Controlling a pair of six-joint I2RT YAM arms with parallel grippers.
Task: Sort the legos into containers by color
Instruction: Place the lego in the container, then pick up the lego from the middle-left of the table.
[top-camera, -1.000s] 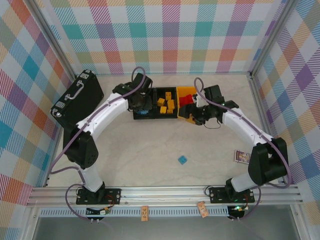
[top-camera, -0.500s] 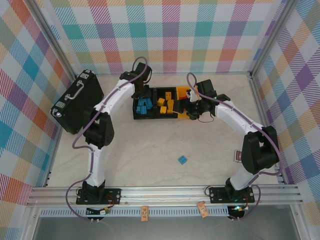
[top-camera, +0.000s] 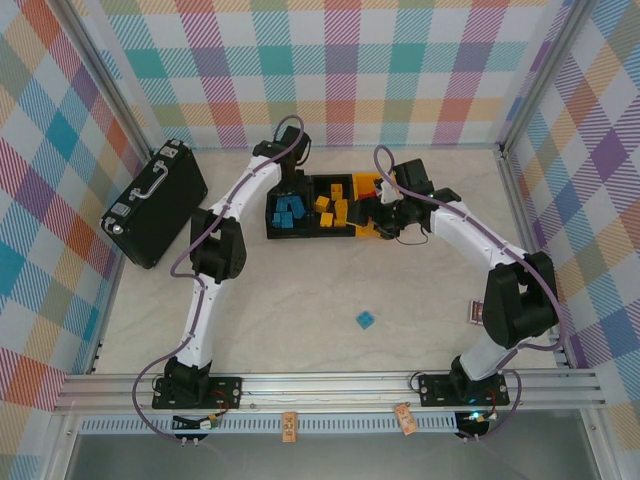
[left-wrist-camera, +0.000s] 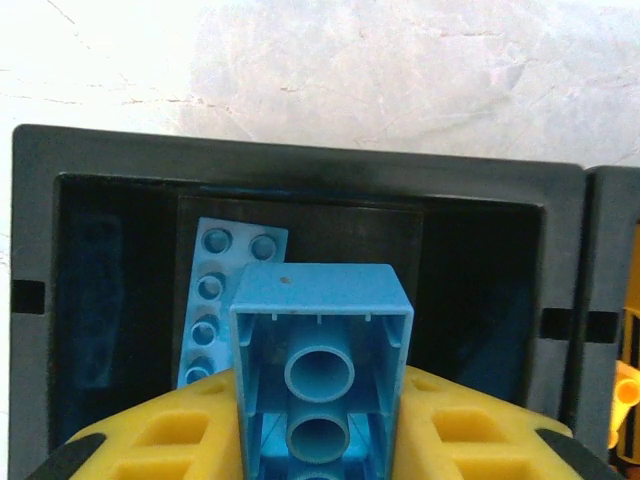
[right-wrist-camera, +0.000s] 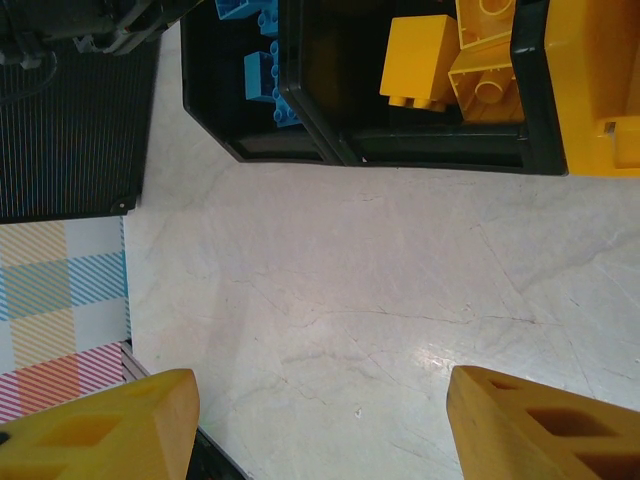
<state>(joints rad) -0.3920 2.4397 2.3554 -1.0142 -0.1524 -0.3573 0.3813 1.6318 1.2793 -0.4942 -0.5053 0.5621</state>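
Nearest the arm bases, a small loose blue plastic brick (top-camera: 365, 320) lies on the pale tabletop (top-camera: 300, 290), closer to the right arm. The yellow right fingers (right-wrist-camera: 110, 420) stand wide apart and empty. Farther back, the yellow left fingers (left-wrist-camera: 150, 445) clamp a blue hollow-bottomed plastic brick (left-wrist-camera: 320, 330) directly above the black rectangular plastic bin (left-wrist-camera: 300, 165) that holds blue pieces. Letting go there would probably drop it inside.
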